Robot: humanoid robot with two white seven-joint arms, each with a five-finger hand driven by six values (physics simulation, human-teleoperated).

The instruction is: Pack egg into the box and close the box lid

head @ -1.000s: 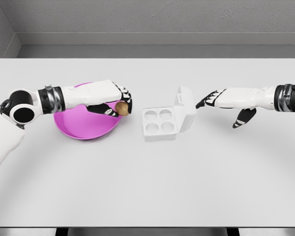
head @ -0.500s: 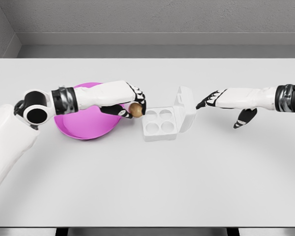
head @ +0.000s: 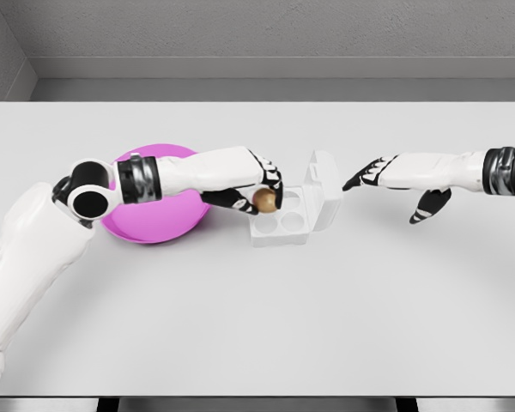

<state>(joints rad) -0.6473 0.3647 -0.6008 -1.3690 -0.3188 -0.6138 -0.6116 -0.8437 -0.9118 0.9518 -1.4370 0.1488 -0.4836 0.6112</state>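
1. A white egg box (head: 281, 225) sits near the middle of the pale grey table (head: 257, 318), its lid (head: 324, 187) standing open and tilted back on the right side.
2. The box has four round cups in a two-by-two grid. The two near cups and the far right cup look bare; the far left cup is mostly hidden behind the egg and the fingers.
3. The left hand (head: 259, 184) reaches in from the left, fingers curled around a brown egg (head: 265, 200), pinching it between thumb and fingertips.
4. The egg hangs right over the far left cup of the box. I can't tell whether it already touches the cup or floats just above it.
5. A magenta bowl (head: 154, 225) rests on the table just left of the box, with a small gap between them. The left forearm crosses over its far half, so that part is hidden; the visible part of the inside holds nothing.
6. The right hand (head: 393, 178) comes in from the right edge and hovers above the table, fingers loosely spread and holding nothing. Its index finger points toward the lid, the tip near the lid's upper edge but apart from it, and the thumb hangs down.
7. The lid leans away from the cups, its inner face toward the egg.
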